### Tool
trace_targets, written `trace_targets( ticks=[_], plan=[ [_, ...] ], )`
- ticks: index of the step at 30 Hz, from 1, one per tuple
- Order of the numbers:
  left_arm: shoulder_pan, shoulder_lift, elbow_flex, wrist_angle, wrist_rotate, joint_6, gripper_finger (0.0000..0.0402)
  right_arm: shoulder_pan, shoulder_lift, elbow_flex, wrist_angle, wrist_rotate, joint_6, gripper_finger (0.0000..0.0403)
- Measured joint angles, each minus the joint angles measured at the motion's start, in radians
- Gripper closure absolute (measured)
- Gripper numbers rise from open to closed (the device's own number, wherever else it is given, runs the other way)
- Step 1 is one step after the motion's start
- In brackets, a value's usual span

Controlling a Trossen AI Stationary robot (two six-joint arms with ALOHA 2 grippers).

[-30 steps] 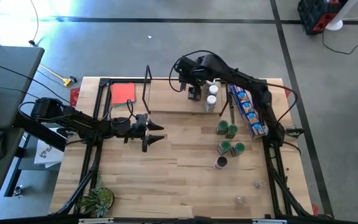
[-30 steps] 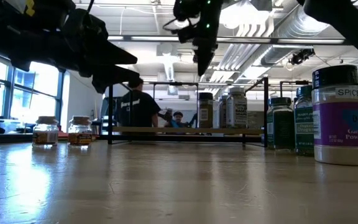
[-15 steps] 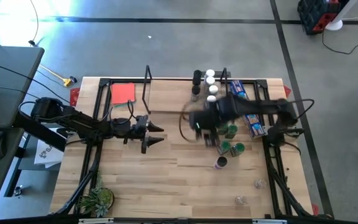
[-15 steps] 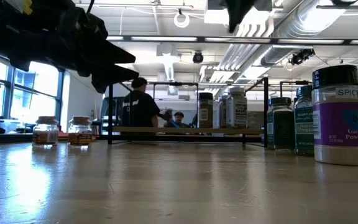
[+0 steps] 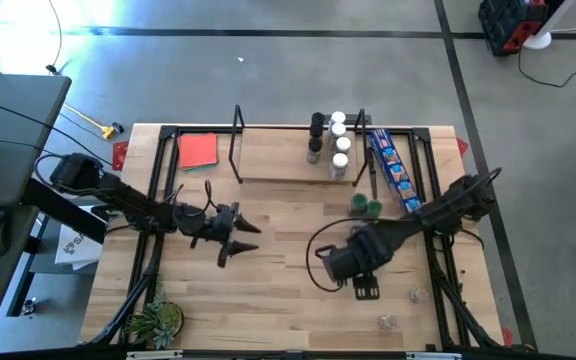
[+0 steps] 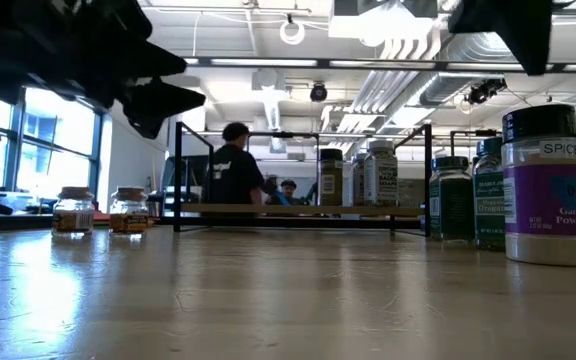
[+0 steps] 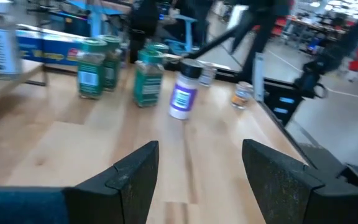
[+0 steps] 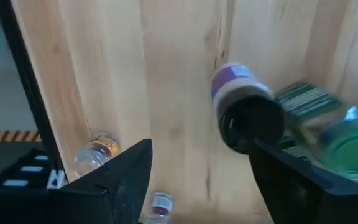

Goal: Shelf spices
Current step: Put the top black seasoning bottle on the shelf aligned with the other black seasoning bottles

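Light wood covers the bench, and at its far edge stands the low shelf with several jars already lined up near its right end, beside a long blue snack packet. The right claw hangs with fingers spread and empty over the near right part of the bench, a black-lidded jar with a purple label and green-lidded jars just beneath. The left claw hovers spread and empty left of centre.

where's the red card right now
In the high view the red card lies flat at the table's far left, just left of the shelf.
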Motion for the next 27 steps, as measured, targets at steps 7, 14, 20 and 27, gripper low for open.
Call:
trace_targets(
  ticks=[7,14,20,27],
  plan=[
    [-0.087,0.000,0.000,-0.002,-0.061,0.009,0.0174,-0.001,0.001,-0.088,0.009,-0.049,0.045,0.0108],
    [-0.129,0.000,0.000,-0.005,-0.102,0.025,0.0174,0.009,0.001,-0.090,-0.010,0.047,-0.144,0.0107],
    [-0.144,0.000,0.000,-0.017,-0.104,0.026,0.0174,0.024,0.001,-0.090,0.007,0.204,-0.474,0.0107],
    [-0.154,0.000,0.000,-0.023,-0.105,0.026,0.0174,0.021,0.001,-0.108,0.076,0.205,-0.608,0.0107]
  ],
)
